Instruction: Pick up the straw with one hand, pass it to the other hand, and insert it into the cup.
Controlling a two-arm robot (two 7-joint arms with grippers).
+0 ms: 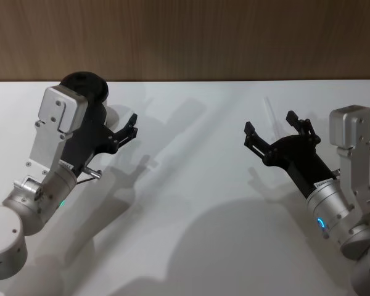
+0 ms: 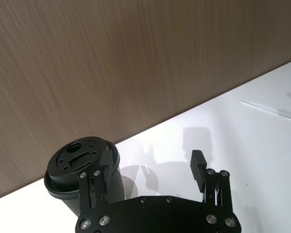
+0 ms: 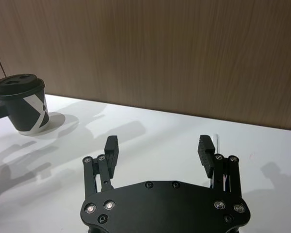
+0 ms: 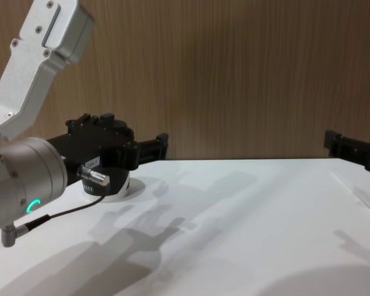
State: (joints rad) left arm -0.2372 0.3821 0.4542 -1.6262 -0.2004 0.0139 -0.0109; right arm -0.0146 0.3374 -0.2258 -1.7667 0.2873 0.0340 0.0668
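Our left gripper (image 1: 129,128) hovers open and empty just beside the cup (image 1: 86,83) at the back left of the table (image 1: 191,216), while our right gripper (image 1: 272,125), jaws likewise spread wide and holding nothing, hangs close to the straw (image 2: 271,110) we see lying flat at the back right

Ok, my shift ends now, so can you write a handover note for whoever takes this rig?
Left end effector: open, empty, close by the cup.
Right end effector: open, empty, close to the straw.
The straw lies flat on the white table, far right; the cup stands upright at far left, lid on.
Done: nothing yet.
Left: pick up the straw, pass it across, insert it into the cup.
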